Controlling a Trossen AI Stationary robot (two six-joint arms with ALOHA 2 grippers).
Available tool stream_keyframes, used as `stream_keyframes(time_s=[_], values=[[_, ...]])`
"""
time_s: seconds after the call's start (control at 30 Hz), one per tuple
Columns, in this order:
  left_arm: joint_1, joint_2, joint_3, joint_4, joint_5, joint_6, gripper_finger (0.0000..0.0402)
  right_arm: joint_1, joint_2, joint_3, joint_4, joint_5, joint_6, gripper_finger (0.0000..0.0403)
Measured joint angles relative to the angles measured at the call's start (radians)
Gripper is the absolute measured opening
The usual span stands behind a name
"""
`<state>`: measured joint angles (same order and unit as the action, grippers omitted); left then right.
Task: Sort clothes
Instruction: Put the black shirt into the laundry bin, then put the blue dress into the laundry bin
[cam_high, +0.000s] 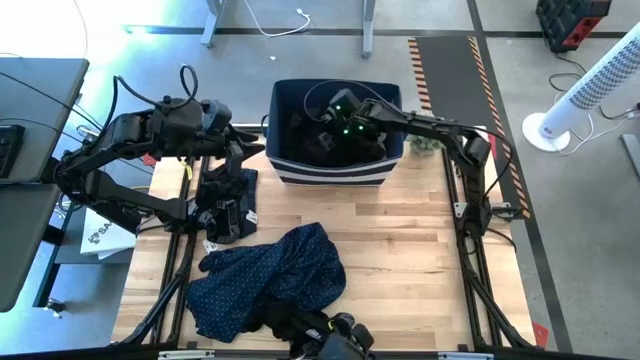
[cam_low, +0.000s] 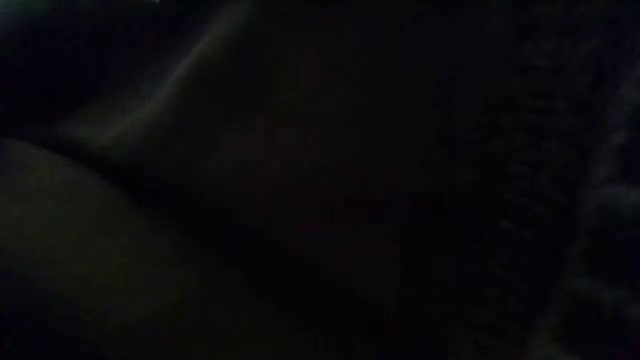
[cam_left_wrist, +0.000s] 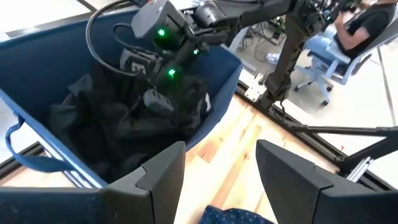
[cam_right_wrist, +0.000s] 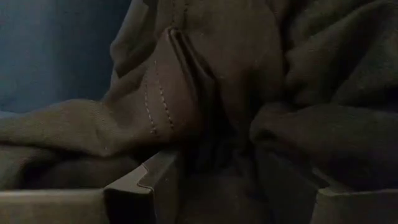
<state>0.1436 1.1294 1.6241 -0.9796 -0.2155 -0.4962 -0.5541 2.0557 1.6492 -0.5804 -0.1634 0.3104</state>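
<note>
One speckled navy garment (cam_high: 270, 275) on the table, black garments (cam_left_wrist: 124, 118) heaped in one navy bin (cam_high: 335, 172); right gripper (cam_right_wrist: 227, 180) parted, pressed into them; left gripper (cam_left_wrist: 221, 180) open, empty.

The low view is almost wholly dark, filled by something close to the lens. A faint paler fold (cam_low: 190, 60) runs slanting at upper left, a dim rounded shape (cam_low: 60, 250) lies lower left, and coarse-textured dark fabric (cam_low: 590, 200) shows at right
</note>
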Motion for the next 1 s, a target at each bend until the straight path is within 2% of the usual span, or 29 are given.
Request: stream_keyframes(time_s=[0.2,0.37,0.6,0.8,1.0], values=[[0.0,0.0,0.0,-0.048,0.004,-0.014,0.0193,0.002,-0.016,0.147,-0.097,-0.003,0.005,0.0193],[0.0,0.0,0.0,-0.048,0.004,-0.017,0.0193,0.01,-0.034,0.392,-0.286,-0.005,-0.002,0.0193],[-0.004,0.0,0.0,-0.048,0.004,-0.031,0.0193,0.084,-0.067,0.701,-0.549,0.005,-0.145,0.0193],[-0.053,0.0,0.0,-0.045,-0.025,-0.084,0.0193,0.217,-0.333,0.574,-0.537,0.01,-0.268,0.0193],[-0.103,0.011,-0.015,-0.038,-0.135,-0.144,0.0193,0.345,-0.605,0.419,-0.538,0.082,-0.209,0.0193]])
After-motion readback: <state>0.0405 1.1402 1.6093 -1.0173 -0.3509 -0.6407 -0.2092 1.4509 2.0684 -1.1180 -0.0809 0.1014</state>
